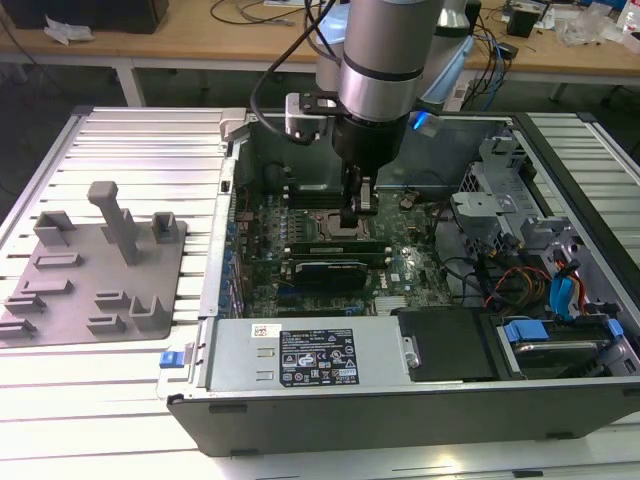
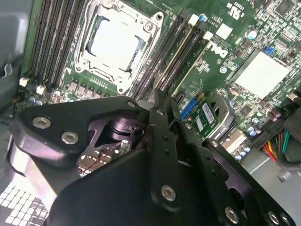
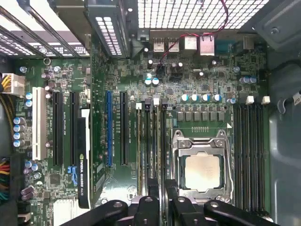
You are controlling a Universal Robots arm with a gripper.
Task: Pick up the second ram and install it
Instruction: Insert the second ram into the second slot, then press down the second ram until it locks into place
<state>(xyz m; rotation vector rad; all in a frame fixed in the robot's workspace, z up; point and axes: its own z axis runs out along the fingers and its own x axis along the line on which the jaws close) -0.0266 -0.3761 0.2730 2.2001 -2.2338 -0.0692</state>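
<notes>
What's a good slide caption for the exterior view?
Robot arm's gripper lowered into the open computer case, at the memory slots beside the CPU socket.

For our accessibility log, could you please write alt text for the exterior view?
The robot arm's hand reaches down into an open computer case, at the memory slots beside the CPU socket. A grey fixture plate lies on the exterior view's left.
</notes>
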